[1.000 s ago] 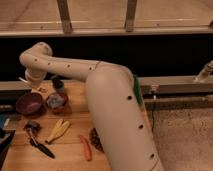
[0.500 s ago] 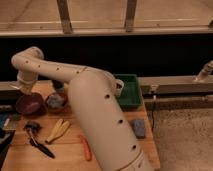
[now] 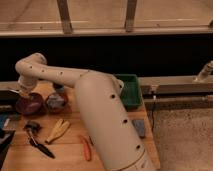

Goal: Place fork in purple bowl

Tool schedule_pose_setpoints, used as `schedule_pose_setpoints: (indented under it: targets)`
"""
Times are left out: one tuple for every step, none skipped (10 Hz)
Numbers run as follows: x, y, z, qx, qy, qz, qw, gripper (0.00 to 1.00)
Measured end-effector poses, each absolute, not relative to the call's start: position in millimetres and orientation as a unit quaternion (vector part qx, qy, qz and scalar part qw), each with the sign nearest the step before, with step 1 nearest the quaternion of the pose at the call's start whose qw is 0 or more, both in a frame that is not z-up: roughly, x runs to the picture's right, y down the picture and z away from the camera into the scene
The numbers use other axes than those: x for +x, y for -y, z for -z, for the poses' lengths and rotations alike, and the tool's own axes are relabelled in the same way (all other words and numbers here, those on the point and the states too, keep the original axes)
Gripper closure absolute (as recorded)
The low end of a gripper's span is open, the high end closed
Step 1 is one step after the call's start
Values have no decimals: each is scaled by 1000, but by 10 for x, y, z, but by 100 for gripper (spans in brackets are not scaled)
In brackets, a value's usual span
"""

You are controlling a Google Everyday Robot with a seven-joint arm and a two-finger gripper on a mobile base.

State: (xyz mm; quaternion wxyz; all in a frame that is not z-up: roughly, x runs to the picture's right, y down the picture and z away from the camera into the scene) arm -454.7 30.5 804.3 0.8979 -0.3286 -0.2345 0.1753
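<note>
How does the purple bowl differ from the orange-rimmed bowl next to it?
The purple bowl is plain dark maroon; the orange-rimmed bowl holds grey-blue contents. The purple bowl looks wider and sits further left, directly under the gripper. Both are round, upright and on the wooden table.

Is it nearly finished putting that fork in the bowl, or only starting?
Close to the end, it seems. The gripper is at the far left of the table, right over the rim of the purple bowl, and a thin pale thing at its tip looks like the fork. What is left: letting the fork go into the bowl and pulling the arm away.
</note>
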Motion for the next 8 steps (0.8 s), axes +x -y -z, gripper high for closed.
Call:
schedule_pose_setpoints:
  targets:
    - [-4574,-324,-8045,-328,237,-172,898,100]
    - [-4605,-348,-8059,-329,237,-166,899,100]
    - [-4642,-331,-8104,-329,236,-160,900,100]
    - [-4723,-305,-8133,-329,237,-151,902,100]
    - [-4821,-290,-8151,-329,238,-142,903,100]
    - [-4871,-276,-8195,-337,240,-140,900,100]
    - [-4872,-272,-8271,-343,239,-141,897,100]
    - [-4869,-278,-8335,-350,237,-143,895,100]
